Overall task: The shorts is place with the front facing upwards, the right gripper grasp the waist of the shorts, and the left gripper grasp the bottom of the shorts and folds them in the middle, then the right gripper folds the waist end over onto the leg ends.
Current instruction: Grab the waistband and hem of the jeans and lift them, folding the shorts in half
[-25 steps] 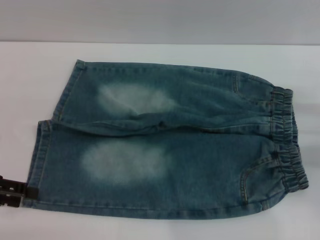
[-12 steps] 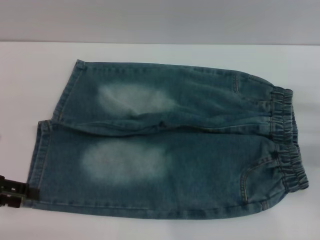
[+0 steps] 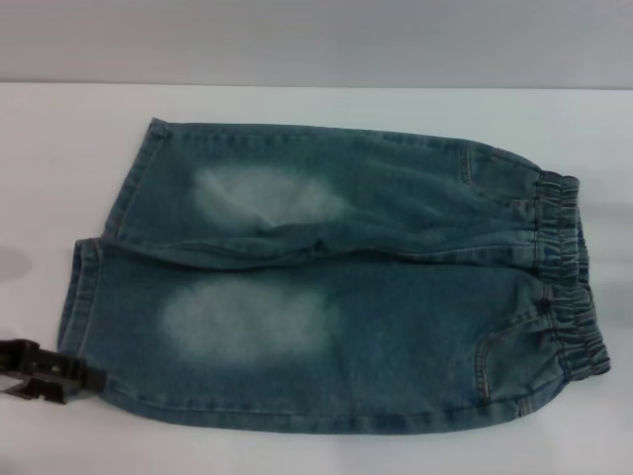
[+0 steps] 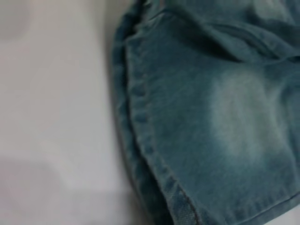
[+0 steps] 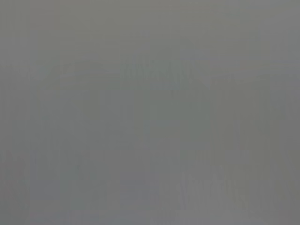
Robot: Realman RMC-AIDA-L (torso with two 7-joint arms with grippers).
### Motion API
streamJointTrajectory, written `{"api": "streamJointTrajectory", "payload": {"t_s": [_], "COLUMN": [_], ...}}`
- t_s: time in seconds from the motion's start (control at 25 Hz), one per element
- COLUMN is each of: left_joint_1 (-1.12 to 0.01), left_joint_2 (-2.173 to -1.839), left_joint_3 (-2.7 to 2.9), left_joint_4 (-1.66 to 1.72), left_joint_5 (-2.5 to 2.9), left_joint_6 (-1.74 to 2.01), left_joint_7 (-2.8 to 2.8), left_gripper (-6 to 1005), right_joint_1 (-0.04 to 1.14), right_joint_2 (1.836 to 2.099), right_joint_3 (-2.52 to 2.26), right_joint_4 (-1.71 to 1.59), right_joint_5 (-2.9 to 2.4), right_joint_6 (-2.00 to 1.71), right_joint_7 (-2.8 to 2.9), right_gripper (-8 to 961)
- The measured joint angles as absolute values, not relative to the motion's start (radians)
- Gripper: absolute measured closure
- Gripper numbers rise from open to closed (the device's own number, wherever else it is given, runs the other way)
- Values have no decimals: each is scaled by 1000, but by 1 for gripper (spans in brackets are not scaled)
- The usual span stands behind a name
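Observation:
The blue denim shorts (image 3: 326, 287) lie flat on the white table, front up, with pale patches on both legs. The waist of the shorts (image 3: 566, 277) is the ruffled elastic band at the right end. The bottom of the shorts (image 3: 74, 297), two straight hems, is at the left end. My left gripper (image 3: 59, 374) is low at the near left and reaches the near corner of the nearer leg's hem. The left wrist view shows that hem (image 4: 140, 140) close up, lying on the table. My right gripper is out of view, and its wrist view shows only plain grey.
The white table (image 3: 59, 148) extends around the shorts on all sides, with a grey wall (image 3: 316, 40) behind its far edge. Nothing else lies on it.
My left gripper has moved right, from beside the near leg's hem corner to touching or overlapping it. The shorts have not moved, except for that corner, which has been pushed in to the right.

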State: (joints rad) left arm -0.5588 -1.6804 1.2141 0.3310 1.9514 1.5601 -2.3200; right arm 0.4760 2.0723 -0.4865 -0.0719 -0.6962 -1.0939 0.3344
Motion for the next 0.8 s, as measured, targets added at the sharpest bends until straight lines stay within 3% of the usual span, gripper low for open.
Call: {"api": "streamJointTrajectory", "payload": {"t_s": [0.8], "left_joint_1": [-563], "left_joint_2": [-1693], "left_joint_3": [1123], "left_joint_4": [387], "left_joint_5": [1955], "left_joint_6": [1628], "left_joint_7": [-2314], "left_gripper": [229], "right_joint_1": [476], "right_joint_2": [2072], "right_joint_3": [-488], "right_joint_4": [-72], "right_joint_5": [-691], "right_joint_6": [-1082], "right_joint_7": [333], "right_gripper": [412]}}
